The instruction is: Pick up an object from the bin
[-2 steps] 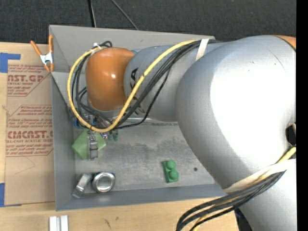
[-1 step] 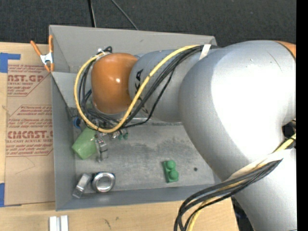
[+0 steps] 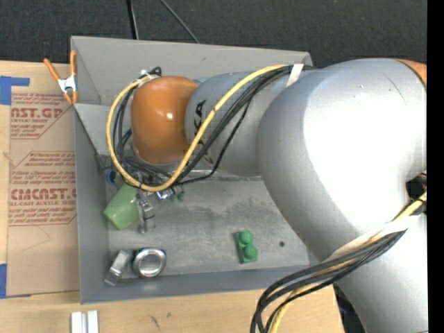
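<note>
While the gripper (image 3: 146,212) hangs low at the bin's (image 3: 208,210) left side, pale green block (image 3: 121,209) just left of it, can't tell if it's open or gripping anything, silver ring (image 3: 149,261) near-left corner, small green brick (image 3: 244,247) off right.

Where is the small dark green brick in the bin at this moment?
In the camera view, the dark green brick lies alone on the bin floor near its lower wall, to the picture's right of the silver ring, apart from the gripper.

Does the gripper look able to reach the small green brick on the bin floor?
Probably yes: the green brick lies alone on bare floor, nothing touching it; the gripper hangs apart from it, beside a pale green block.
</note>
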### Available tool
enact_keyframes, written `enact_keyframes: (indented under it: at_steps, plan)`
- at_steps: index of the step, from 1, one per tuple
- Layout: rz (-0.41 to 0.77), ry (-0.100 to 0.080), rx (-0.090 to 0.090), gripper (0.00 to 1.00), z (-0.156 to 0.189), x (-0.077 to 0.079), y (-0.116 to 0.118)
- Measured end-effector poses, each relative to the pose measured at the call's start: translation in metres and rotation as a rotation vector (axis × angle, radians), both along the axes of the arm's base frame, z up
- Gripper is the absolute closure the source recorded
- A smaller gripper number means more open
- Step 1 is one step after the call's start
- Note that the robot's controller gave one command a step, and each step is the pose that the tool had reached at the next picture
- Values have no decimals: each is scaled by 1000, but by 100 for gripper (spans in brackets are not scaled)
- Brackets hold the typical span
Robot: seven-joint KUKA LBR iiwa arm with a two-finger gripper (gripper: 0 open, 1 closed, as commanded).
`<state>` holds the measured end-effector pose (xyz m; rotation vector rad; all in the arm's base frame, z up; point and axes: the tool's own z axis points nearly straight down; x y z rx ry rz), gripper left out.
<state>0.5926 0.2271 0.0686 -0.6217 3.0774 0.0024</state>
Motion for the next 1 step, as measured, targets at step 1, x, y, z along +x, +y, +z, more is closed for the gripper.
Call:
enact_keyframes:
  at_steps: [1]
  plan:
    - [0,0,0,100,0,0,0]
